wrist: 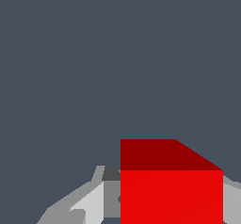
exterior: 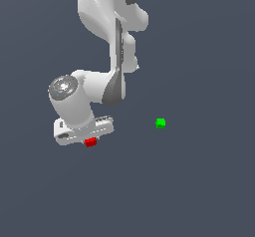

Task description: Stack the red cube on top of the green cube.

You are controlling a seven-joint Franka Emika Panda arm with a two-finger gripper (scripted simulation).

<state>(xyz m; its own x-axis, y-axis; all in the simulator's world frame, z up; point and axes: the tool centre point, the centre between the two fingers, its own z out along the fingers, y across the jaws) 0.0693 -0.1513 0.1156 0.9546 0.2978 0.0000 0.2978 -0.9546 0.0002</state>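
from my exterior view the fingers of the white robot gripper (exterior: 88,140) are mostly hidden under the hand's pale body, and the tiny bright red plain cube (exterior: 90,142) peeks out just below that body, only partly visible. the wrist view is cut off at its edge, so i see only the cube's (wrist: 171,185) two faces: a bright red one and a darker red one in shade, flat and unmarked. grey and white finger parts (wrist: 92,204) show on one side of it and a sliver of grey on the other, both right against the cube, so i read the jaws as clamped on the red cube, though the contact itself is not clear to me. the tiny bright green plain cube (exterior: 160,123) sits well apart, at about two o'clock from the red one in the exterior view, alone on the surface. the flat dark slate-blue surface (exterior: 199,191) fills both views with no edge, wall or texture. whether the red cube is resting on it or lifted i cannot tell.
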